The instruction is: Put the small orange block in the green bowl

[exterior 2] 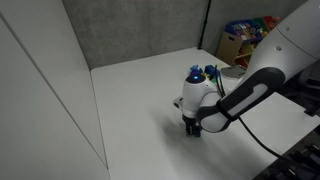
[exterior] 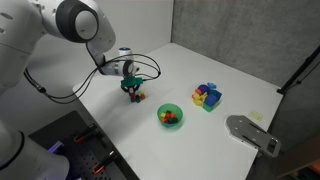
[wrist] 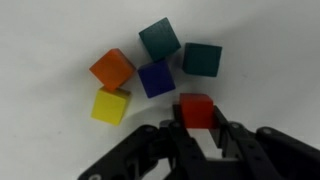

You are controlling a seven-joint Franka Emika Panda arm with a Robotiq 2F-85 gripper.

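Observation:
In the wrist view the small orange block [wrist: 197, 108], a tiny orange-red cube, sits on the white table between my gripper's [wrist: 198, 128] two black fingers. The fingers press against both of its sides. The gripper is down at the table in both exterior views [exterior: 132, 94] [exterior 2: 193, 127]. The green bowl [exterior: 160, 112] stands on the table a short way from the gripper, with some small orange and red pieces inside. The bowl is out of the wrist view.
Just beyond the fingers lies a cluster of cubes: a paler orange one [wrist: 112, 68], a yellow one [wrist: 110, 105], a blue one [wrist: 156, 77] and two dark green ones [wrist: 159, 39] [wrist: 202, 58]. A pile of coloured blocks [exterior: 208, 96] and a grey plate [exterior: 250, 132] lie past the bowl.

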